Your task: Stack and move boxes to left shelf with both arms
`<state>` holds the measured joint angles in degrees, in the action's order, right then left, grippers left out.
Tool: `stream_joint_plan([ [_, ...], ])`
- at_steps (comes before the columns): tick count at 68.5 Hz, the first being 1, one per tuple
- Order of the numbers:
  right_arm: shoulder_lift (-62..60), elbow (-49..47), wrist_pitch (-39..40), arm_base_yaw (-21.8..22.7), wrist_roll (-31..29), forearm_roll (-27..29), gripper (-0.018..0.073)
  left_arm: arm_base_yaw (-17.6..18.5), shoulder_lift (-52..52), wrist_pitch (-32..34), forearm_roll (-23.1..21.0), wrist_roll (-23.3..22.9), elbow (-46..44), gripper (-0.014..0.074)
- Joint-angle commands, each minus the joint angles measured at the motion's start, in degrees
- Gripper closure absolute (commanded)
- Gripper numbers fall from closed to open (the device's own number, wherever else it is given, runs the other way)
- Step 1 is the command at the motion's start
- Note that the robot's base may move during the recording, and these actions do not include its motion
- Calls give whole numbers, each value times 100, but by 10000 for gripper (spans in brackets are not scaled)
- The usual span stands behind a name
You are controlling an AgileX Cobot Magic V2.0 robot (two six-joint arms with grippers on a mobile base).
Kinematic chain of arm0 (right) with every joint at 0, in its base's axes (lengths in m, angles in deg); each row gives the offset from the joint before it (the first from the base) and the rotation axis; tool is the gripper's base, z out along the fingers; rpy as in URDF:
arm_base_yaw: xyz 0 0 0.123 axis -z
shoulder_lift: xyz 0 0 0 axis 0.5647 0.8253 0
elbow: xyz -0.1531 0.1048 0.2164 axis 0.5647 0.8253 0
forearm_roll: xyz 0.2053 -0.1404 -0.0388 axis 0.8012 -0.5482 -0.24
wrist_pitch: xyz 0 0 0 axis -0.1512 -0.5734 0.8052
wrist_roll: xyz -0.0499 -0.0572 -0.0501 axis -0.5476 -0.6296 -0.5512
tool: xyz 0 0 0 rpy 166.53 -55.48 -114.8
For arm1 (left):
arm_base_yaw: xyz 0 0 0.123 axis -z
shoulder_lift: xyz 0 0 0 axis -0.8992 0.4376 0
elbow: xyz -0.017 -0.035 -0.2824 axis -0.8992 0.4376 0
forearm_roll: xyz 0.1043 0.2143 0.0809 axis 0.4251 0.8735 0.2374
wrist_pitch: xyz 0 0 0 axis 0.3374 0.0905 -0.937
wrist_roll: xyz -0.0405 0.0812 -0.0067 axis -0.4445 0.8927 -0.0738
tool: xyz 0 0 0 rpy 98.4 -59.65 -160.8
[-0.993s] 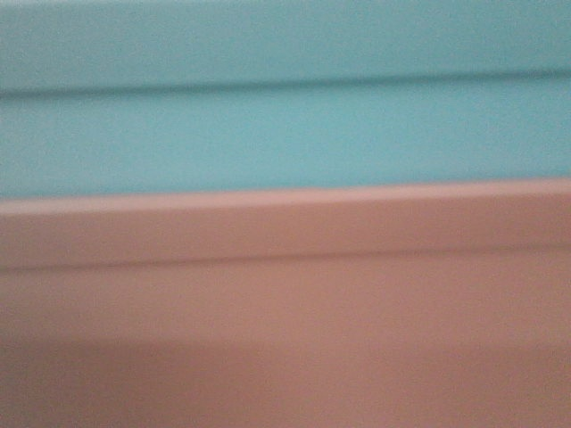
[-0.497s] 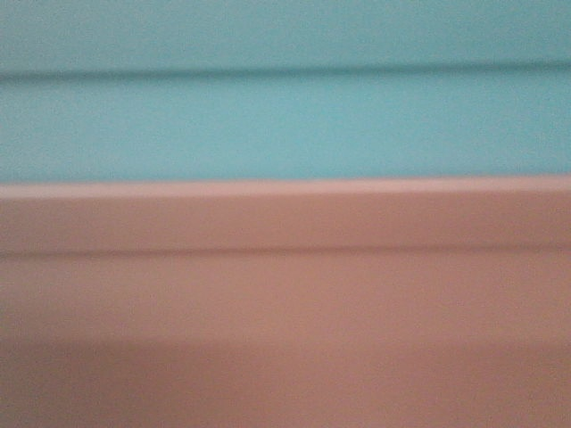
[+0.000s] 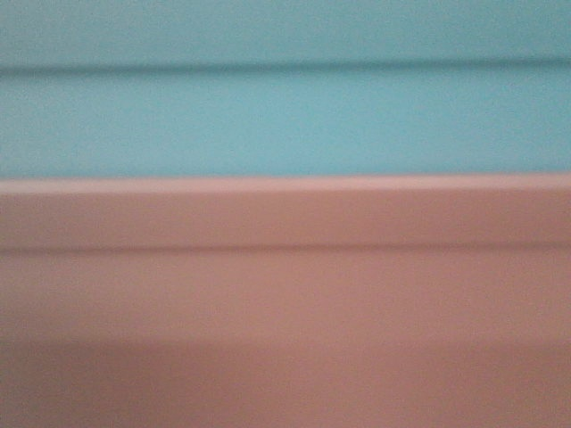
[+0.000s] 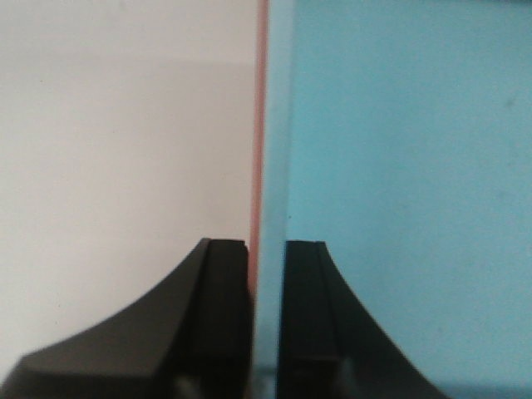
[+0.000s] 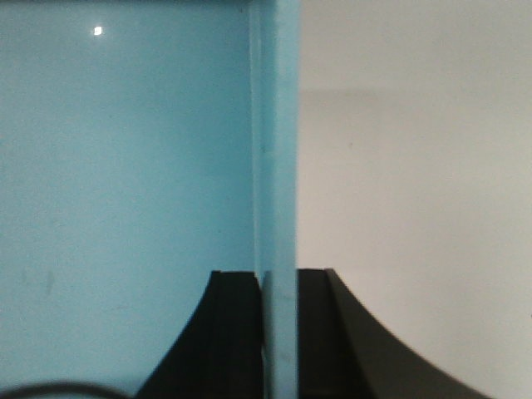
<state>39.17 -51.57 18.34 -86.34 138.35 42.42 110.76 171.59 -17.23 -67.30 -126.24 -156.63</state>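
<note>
The front view is filled by the two boxes, very close and blurred: the light blue box (image 3: 285, 125) above the salmon pink box (image 3: 285, 294), nested one in the other. My left gripper (image 4: 266, 249) is shut on their left walls, blue inside and a thin pink edge (image 4: 259, 125) outside. My right gripper (image 5: 280, 278) is shut on the blue box's right wall (image 5: 278, 166). The blue box's inside (image 5: 125, 166) shows in both wrist views. The left shelf is out of view.
Beyond the boxes' outer walls both wrist views show only a plain pale surface (image 4: 125, 125), also pale at the right (image 5: 416, 166). Nothing else can be made out.
The seam between the blue and pink boxes has risen slightly in the front view during the first half second, then held still.
</note>
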Motion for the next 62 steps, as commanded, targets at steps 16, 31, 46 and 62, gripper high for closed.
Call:
stream_joint_plan([
  [16,-217,-259,-546,-142,47,612,530,217,-223,-453,-979,-80,-284,599],
  [31,-217,-259,-546,-142,47,612,530,217,-223,-453,-979,-80,-284,599],
  [46,-217,-259,-546,-142,47,612,530,217,-223,-453,-979,-80,-284,599],
  [62,-217,-259,-546,-142,47,612,530,217,-223,-453,-979,-80,-284,599],
])
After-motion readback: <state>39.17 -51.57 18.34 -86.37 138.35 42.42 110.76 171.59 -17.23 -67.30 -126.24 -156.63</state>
